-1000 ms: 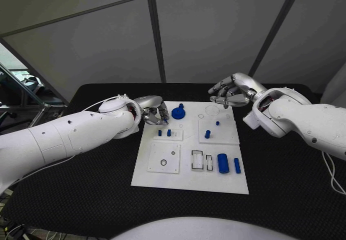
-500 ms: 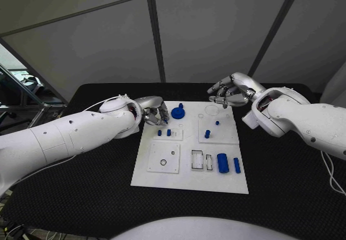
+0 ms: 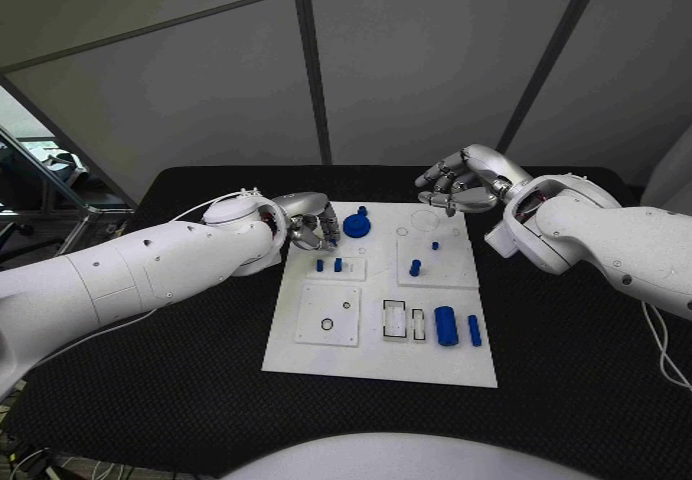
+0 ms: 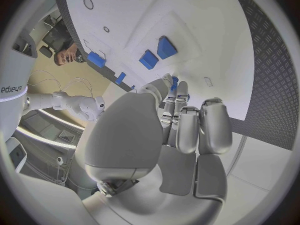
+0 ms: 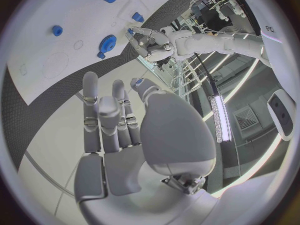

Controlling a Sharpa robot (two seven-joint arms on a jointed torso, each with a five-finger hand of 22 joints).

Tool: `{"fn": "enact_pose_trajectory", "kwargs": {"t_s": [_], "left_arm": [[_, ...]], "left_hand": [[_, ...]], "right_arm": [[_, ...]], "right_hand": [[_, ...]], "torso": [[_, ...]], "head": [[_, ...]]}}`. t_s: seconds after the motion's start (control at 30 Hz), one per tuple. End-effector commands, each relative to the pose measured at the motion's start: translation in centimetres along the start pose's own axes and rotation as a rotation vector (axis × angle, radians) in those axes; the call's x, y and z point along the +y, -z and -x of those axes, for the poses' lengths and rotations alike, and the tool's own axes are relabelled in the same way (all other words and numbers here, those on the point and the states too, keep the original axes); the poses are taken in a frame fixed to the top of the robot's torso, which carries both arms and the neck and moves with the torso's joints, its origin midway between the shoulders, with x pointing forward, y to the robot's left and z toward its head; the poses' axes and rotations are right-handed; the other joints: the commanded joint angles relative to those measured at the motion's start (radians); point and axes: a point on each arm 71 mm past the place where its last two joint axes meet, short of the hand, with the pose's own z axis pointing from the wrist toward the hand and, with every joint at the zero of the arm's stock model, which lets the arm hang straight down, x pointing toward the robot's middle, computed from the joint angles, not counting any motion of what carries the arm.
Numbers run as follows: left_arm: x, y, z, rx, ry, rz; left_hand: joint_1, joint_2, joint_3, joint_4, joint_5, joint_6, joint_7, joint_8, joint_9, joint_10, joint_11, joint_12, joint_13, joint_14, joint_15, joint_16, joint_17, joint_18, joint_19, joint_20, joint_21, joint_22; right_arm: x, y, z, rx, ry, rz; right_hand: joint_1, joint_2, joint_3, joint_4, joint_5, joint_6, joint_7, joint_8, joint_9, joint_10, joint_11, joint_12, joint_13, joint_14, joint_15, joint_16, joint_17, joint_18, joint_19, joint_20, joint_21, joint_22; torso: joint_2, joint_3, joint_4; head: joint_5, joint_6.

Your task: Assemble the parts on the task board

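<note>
Head view, largest first: the black desk [image 3: 159,390] carries the white task board [image 3: 378,365] in its middle, running from just beside both hands back toward the robot. The left hand [image 3: 309,228] hovers at the board's far left corner, its fingers curled in together; a small blue piece is held at its fingertips, and the left wrist view shows the fingertips [image 4: 178,92] drawn close over the white plate. The right hand [image 3: 459,186] hangs above the desk just past the board's far right corner, fingers loosely bent and apart, with nothing in it; the right wrist view shows its fingers [image 5: 92,105] raised and spread, clear of the board. Just beside the left hand, between the two hands, lies a round blue gear [image 3: 356,226]. Nearer the robot from the right hand, well apart from it, a thick blue cylinder [image 3: 446,327] lies beside a slimmer blue bar [image 3: 475,331] at the board's near right. A short blue peg [image 3: 415,268] stands on a raised white tile below the right hand, and two small blue pegs [image 3: 329,265] stand on another tile just below the left hand.
</note>
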Motion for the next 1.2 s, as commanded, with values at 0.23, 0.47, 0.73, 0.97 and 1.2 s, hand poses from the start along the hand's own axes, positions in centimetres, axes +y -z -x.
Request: {"fn": "enact_pose_trajectory", "kwargs": {"t_s": [0.23,0.47,0.73,0.97,1.2], "left_arm": [[-0.01,-0.19,-0.25,0.028,0.003,0.020],[-0.17,-0.26,-0.43,0.042,0.002,0.020],[-0.36,-0.26,-0.40,0.030,0.003,0.008],[-0.53,-0.33,-0.35,0.017,0.003,-0.001],[-0.52,-0.41,-0.43,0.024,0.003,0.007]], "left_hand": [[-0.011,-0.002,0.006,-0.003,0.002,0.000,0.001,-0.005,0.000,0.004,0.001,-0.006,0.001,0.046,-0.002,0.000,0.009,-0.137,0.013,0.001,-0.001,0.141],[-0.015,0.000,0.009,-0.007,0.002,0.005,-0.001,-0.005,0.001,0.010,-0.001,-0.006,0.004,0.047,-0.002,0.004,0.012,-0.138,0.016,0.001,0.006,0.145],[-0.015,0.003,0.011,-0.016,0.002,0.014,-0.008,-0.003,0.004,0.021,-0.006,-0.005,0.010,0.047,-0.007,0.005,0.010,-0.139,0.018,-0.001,0.011,0.148],[-0.020,0.002,0.015,-0.021,0.002,-0.007,-0.010,-0.020,-0.002,0.009,-0.005,-0.016,0.010,0.045,-0.006,0.004,0.003,-0.139,0.018,-0.002,0.011,0.149],[-0.023,0.002,0.016,-0.023,0.002,-0.010,-0.010,-0.023,-0.003,0.005,-0.004,-0.020,0.010,0.044,-0.006,0.004,0.001,-0.139,0.018,-0.003,0.010,0.148]], "right_arm": [[0.22,-0.03,0.03,0.003,0.002,0.014],[0.23,-0.02,0.02,0.003,0.002,0.014],[0.22,-0.02,0.03,0.003,0.002,0.014],[0.21,-0.01,0.05,0.003,0.002,0.015],[0.17,0.04,0.09,0.003,0.002,0.013]], "right_hand": [[-0.002,-0.003,0.007,0.002,0.005,0.005,0.004,0.005,-0.001,0.005,-0.003,-0.005,-0.001,0.010,0.000,-0.006,0.001,0.016,0.009,0.001,-0.005,0.001],[-0.002,-0.003,0.007,0.002,0.005,0.005,0.004,0.005,-0.001,0.005,-0.003,-0.005,-0.001,0.010,0.000,-0.006,0.001,0.016,0.009,0.001,-0.005,0.001],[-0.002,-0.003,0.007,0.002,0.005,0.005,0.004,0.005,-0.001,0.005,-0.003,-0.005,-0.001,0.010,0.000,-0.006,0.001,0.016,0.009,0.001,-0.005,0.001],[-0.001,-0.005,0.009,0.001,0.007,0.005,0.004,0.005,-0.001,0.005,-0.003,-0.005,-0.002,0.010,0.000,-0.008,0.001,0.016,0.009,0.001,-0.007,0.000],[-0.001,-0.005,0.009,0.001,0.007,0.005,0.004,0.005,-0.001,0.005,-0.003,-0.005,-0.002,0.010,0.000,-0.008,0.001,0.016,0.009,0.001,-0.007,0.000]], "torso": [[0.000,0.0002,-0.0001],[0.000,-0.0003,0.0001],[0.000,0.0001,0.0011],[0.001,0.0003,-0.0005],[0.001,0.0004,0.0002]], "head": [[-0.003,-0.001],[-0.004,-0.001],[-0.005,-0.001],[-0.004,-0.001],[-0.007,-0.001]]}}
